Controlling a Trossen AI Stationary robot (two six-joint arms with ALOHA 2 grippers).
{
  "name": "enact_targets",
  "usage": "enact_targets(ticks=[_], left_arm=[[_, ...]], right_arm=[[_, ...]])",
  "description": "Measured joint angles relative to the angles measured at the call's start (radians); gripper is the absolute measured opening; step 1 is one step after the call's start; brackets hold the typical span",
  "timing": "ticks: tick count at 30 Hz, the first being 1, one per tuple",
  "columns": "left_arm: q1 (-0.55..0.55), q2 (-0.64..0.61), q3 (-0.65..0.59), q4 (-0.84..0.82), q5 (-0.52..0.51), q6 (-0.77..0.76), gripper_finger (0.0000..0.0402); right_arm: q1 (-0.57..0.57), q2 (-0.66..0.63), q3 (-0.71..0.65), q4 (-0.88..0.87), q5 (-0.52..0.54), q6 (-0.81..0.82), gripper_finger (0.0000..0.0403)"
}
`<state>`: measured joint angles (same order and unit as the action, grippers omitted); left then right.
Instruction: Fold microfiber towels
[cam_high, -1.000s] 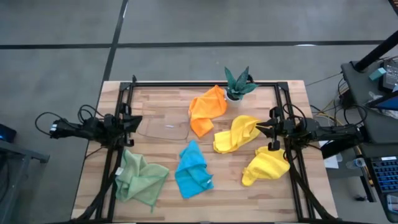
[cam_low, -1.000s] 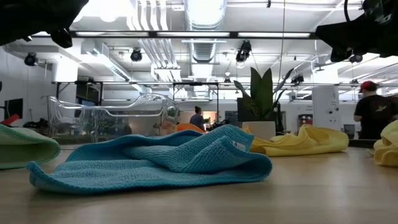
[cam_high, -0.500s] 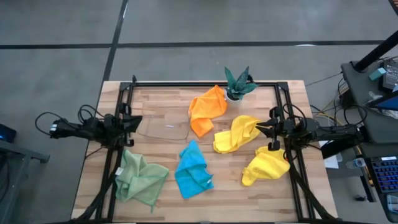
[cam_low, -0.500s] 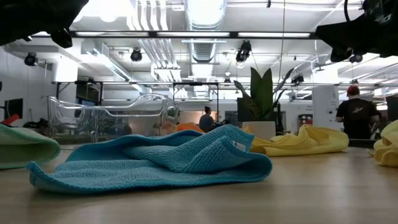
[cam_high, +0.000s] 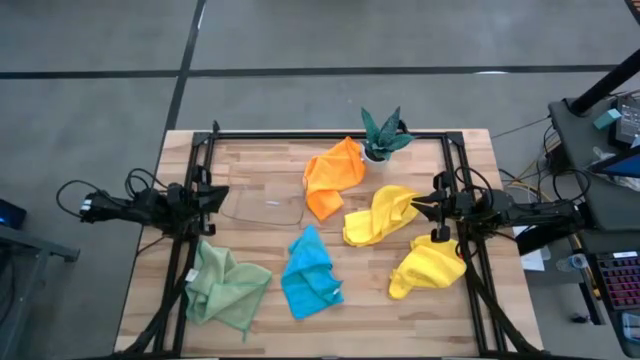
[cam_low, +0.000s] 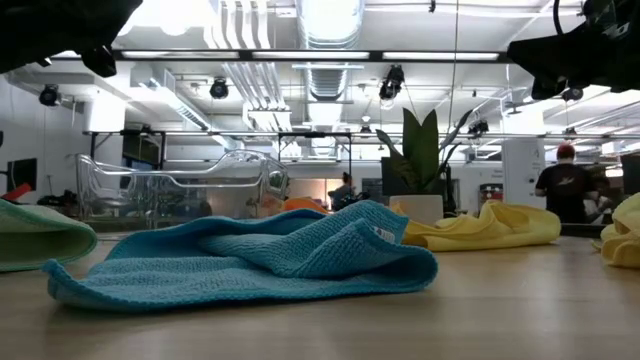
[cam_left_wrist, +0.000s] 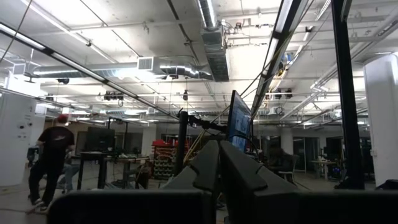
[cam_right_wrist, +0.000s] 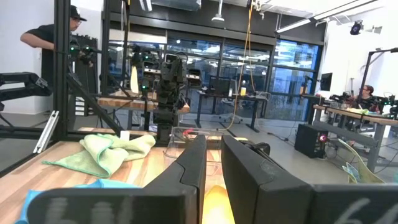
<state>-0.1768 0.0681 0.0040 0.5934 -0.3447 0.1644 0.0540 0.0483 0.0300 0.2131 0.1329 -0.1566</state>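
Five crumpled microfiber towels lie on the wooden table: orange (cam_high: 333, 178) at the far middle, one yellow (cam_high: 380, 215) to its right, a second yellow (cam_high: 428, 268) at the near right, blue (cam_high: 310, 273) at the near middle, pale green (cam_high: 227, 283) at the near left. My left gripper (cam_high: 222, 193) hangs shut at the table's left edge, above the wood and clear of every towel. My right gripper (cam_high: 414, 205) hangs at the right edge, well above the first yellow towel's corner. Its fingers (cam_right_wrist: 194, 165) are drawn together to a slit, with nothing between them.
A clear shallow tray (cam_high: 265, 207) lies left of the orange towel. A small plant in a white pot (cam_high: 382, 135) stands at the far edge. Black frame rails (cam_high: 190, 240) run along both sides of the table. A person (cam_low: 562, 190) stands in the room beyond.
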Motion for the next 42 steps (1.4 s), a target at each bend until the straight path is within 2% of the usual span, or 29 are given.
enact_targets(ticks=[37,39,40,42], left_arm=[[0.0,0.0,0.0,0.001,0.0,0.0,0.0002],[0.0,0.0,0.0,0.028,0.001,-0.036,0.0002],[-0.001,0.0,0.0,0.052,0.01,-0.11,0.0002],[-0.001,0.001,0.0,0.093,0.024,-0.297,0.0002]], right_arm=[[0.0,0.0,0.0,0.002,0.0,-0.005,0.0043],[0.0,0.0,0.0,0.014,-0.001,-0.027,0.0043],[0.002,0.0,0.0,0.019,-0.011,0.037,0.0043],[0.01,0.0,0.0,0.016,-0.067,0.371,0.0043]])
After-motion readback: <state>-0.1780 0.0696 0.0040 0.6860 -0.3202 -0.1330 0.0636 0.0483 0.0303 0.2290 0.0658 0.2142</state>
